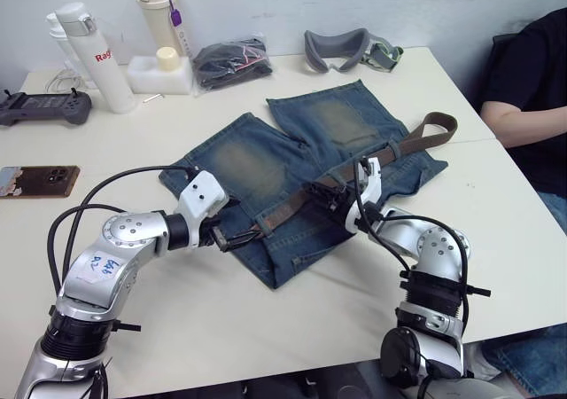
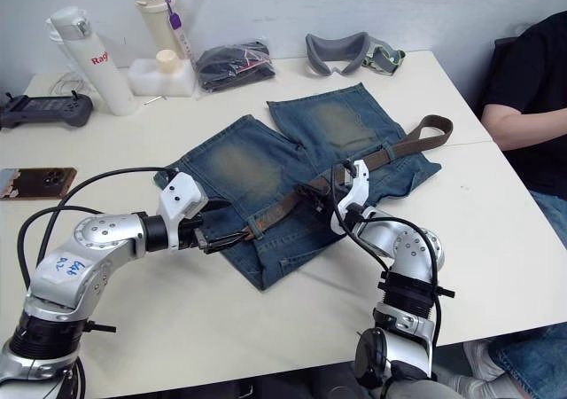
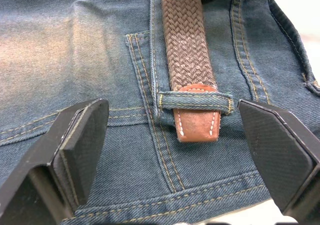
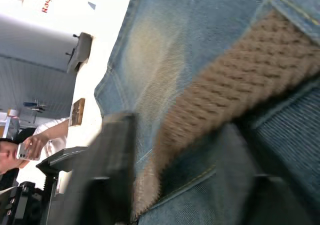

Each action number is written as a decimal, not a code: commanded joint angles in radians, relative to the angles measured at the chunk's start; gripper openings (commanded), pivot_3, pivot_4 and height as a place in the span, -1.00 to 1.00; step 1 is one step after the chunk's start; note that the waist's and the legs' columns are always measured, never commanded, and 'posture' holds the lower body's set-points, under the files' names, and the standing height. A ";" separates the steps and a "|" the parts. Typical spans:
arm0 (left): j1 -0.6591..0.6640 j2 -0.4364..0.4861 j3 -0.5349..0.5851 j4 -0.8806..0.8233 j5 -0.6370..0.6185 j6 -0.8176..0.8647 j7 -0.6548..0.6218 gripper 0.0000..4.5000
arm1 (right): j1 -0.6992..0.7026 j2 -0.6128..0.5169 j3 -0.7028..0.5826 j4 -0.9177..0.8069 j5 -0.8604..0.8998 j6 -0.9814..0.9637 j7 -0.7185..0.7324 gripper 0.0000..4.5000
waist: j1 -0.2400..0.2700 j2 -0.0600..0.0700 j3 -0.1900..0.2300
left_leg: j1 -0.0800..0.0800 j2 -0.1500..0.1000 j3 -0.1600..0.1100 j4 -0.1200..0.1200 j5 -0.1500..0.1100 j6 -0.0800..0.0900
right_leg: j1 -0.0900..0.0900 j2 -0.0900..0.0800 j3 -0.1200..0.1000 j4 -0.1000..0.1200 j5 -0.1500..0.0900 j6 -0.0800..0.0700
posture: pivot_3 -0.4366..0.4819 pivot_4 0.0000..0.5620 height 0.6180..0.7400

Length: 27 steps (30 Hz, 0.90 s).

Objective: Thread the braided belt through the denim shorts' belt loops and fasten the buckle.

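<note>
White tabletop (image 1: 266, 328) is spread with the denim shorts (image 1: 292, 168), whose braided belt (image 3: 186, 40) lies lengthwise between the left gripper's (image 3: 175, 150) parted fingers, its leather tip just past a belt loop (image 3: 195, 101); the right gripper (image 4: 172, 150) is seen straddling the belt, fingers apart.

Bare table (image 1: 266, 319) lies open before the denim shorts (image 1: 292, 151); bottles (image 1: 102, 58) seemingly crowd the far-left edge.

1. Head stereo pair: looks forward and down over the table (image 1: 266, 328); both eyes share the denim shorts (image 1: 266, 164).
2. Wrist views: close on the braided belt (image 3: 185, 40).
</note>
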 commanded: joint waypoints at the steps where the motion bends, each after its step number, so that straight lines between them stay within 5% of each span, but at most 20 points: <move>1: 0.011 0.032 0.030 -0.013 -0.019 -0.006 -0.028 1.00 | 0.002 0.029 0.016 -0.019 0.052 0.016 -0.010 -0.88 | 0.000 0.000 0.000 | 0.000 0.000 0.000 0.000 0.000 0.000 | 0.000 0.000 0.000 0.000 0.000 0.000 | -0.05 -0.47 0.83; 9: 0.051 0.101 0.043 -0.044 -0.052 -0.008 -0.086 1.00 | 0.036 0.076 0.104 -0.016 0.050 0.030 -0.001 -0.96 | -0.002 0.000 0.000 | 0.000 0.001 0.000 -0.001 0.000 0.000 | -0.001 0.000 0.000 0.000 0.000 0.000 | -0.05 -0.47 0.83; 17: 0.093 0.127 -0.074 -0.037 0.126 -0.262 -0.086 1.00 | 0.043 0.051 0.124 0.007 0.040 -0.002 0.003 -0.96 | -0.003 0.000 0.000 | 0.000 0.000 0.001 -0.002 0.000 0.000 | -0.001 0.000 0.000 -0.001 0.000 -0.001 | -0.05 -0.47 0.83; 26: 0.083 0.140 -0.196 -0.006 0.279 -0.323 -0.077 1.00 | 0.046 0.055 0.125 0.011 0.039 -0.021 -0.012 -0.96 | -0.004 0.000 0.000 | 0.000 0.000 0.001 -0.001 0.000 0.000 | -0.001 0.000 0.000 -0.001 0.000 -0.001 | -0.05 -0.47 0.83; 27: 0.082 0.134 -0.190 0.000 0.279 -0.320 -0.070 0.88 | 0.048 0.055 0.127 0.009 0.040 -0.021 -0.012 -0.99 | -0.004 0.000 0.000 | 0.000 0.000 0.001 -0.001 0.000 0.000 | -0.001 0.000 0.000 -0.001 0.000 -0.001 | -0.05 -0.47 0.83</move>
